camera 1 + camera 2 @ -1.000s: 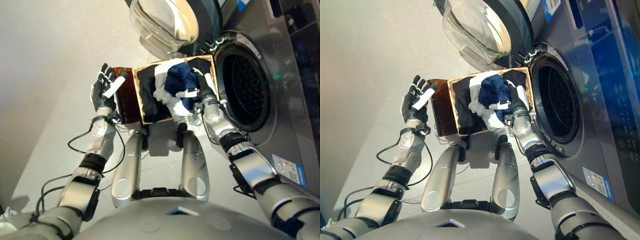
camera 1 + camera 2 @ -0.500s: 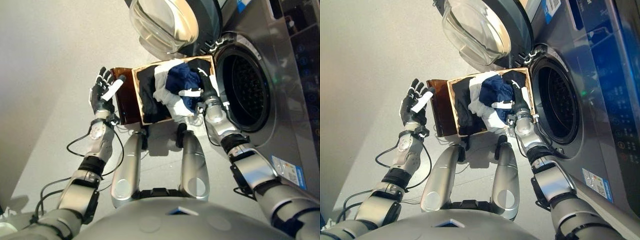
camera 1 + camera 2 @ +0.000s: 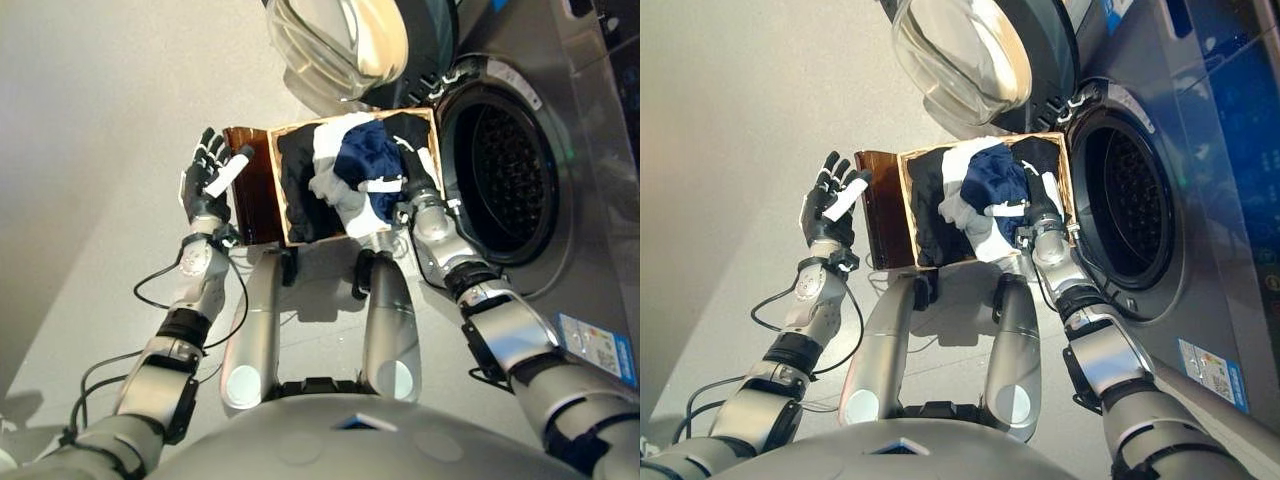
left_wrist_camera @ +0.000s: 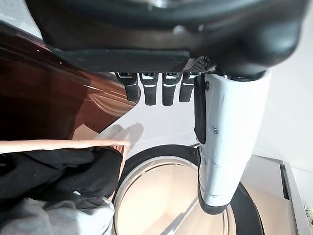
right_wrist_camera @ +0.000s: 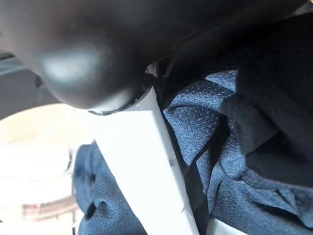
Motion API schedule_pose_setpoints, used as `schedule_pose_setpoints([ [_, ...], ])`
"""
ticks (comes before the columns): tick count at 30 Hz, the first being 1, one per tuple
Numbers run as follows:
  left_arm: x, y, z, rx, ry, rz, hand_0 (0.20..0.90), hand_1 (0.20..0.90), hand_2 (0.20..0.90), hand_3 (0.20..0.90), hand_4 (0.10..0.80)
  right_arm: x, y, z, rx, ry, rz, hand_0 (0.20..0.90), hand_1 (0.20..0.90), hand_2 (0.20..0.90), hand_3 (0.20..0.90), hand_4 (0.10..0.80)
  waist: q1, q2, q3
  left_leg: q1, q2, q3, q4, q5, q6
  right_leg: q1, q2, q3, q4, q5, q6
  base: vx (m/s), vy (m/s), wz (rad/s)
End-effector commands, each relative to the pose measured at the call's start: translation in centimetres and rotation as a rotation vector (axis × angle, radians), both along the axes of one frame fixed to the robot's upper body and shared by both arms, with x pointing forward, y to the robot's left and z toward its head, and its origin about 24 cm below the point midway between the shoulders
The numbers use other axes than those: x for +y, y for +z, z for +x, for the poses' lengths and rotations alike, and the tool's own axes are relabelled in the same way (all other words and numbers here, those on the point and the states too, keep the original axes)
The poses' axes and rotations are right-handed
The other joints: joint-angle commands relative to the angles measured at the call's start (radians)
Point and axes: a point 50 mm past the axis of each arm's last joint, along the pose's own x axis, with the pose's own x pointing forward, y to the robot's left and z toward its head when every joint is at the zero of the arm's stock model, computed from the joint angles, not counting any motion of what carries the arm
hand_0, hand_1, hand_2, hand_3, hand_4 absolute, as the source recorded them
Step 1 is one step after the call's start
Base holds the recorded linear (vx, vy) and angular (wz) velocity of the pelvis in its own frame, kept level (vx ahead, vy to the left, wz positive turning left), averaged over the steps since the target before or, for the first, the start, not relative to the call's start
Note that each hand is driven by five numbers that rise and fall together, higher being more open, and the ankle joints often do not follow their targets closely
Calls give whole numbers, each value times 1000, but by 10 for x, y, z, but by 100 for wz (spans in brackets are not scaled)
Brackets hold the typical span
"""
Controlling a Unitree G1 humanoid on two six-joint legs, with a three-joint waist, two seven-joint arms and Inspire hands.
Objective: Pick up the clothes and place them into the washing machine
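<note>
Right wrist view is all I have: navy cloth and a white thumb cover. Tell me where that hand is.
Observer: The right hand is in the brown basket, fingers buried in the navy garment on top of the pile.
Operator: Report the washer door.
Observer: The washing machine stands just right of the basket; its glass door is swung open and the drum opening shows no clothes.
Operator: Give me the left hand.
Observer: The left hand is raised beside the basket's left end, fingers straight, holding nothing.
</note>
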Motion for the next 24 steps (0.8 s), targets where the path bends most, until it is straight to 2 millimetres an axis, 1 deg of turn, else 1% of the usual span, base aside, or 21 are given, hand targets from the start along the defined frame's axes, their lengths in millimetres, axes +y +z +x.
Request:
schedule_pose_setpoints([
  [1, -3, 38, 10, -197, -42, 30, 900, 900, 900, 900, 800, -2, 25, 15, -98, 39, -31, 200, 200, 200, 200, 300, 13, 20, -38, 49, 17, 1, 151, -195, -37, 28, 7, 50, -86, 125, -21, 0, 0, 0],
  [6, -3, 39, 10, -197, -41, 36, 900, 900, 900, 900, 800, -7, 24, 16, -92, -23, -16, 200, 200, 200, 200, 300, 15, 23, -40, 43, 16, 6, 169, -206, -31, 23, 9, 51, -75, 115, -23, 0, 0, 0],
  [10, -2, 37, 10, -192, -33, 33, 900, 900, 900, 900, 800, -9, 23, 15, -98, -64, 50, 200, 200, 200, 200, 300, 14, 24, -44, 46, 16, 7, 171, -212, -28, 25, 9, 52, -73, 110, -24, 2, 2, -1],
  [13, -2, 35, 9, -186, -35, 38, 900, 900, 900, 900, 800, -9, 26, 16, -117, -69, 88, 200, 200, 200, 200, 300, 14, 23, -48, 49, 18, 9, 170, -214, -26, 27, 9, 52, -76, 110, -24, 0, 0, 0],
  [14, -1, 35, 9, -185, -29, 33, 900, 900, 900, 900, 800, -10, 30, 16, -142, -80, 151, 200, 200, 200, 200, 300, 12, 23, -50, 50, 19, 11, 169, -216, -24, 26, 10, 53, -77, 110, -24, 0, 0, 0],
  [17, 0, 35, 9, -186, -23, 31, 900, 900, 900, 900, 800, -12, 33, 16, -168, -83, 197, 200, 200, 200, 200, 300, 9, 22, -53, 52, 20, 14, 168, -217, -22, 24, 12, 55, -76, 110, -24, 0, 0, 0],
  [23, 1, 35, 9, -188, -22, 30, 900, 900, 900, 900, 800, -13, 40, 16, -203, -65, 203, 200, 200, 200, 200, 300, 6, 19, -55, 62, 24, 17, 156, -215, -22, 32, 12, 56, -85, 115, -22, 0, 0, 0],
  [24, 3, 33, 8, -183, -11, 31, 900, 900, 900, 900, 800, -11, 44, 15, -232, -48, 227, 200, 200, 200, 200, 300, 4, 17, -57, 77, 25, 19, 134, -208, -22, 44, 11, 55, -105, 123, -19, 0, 0, 0],
])
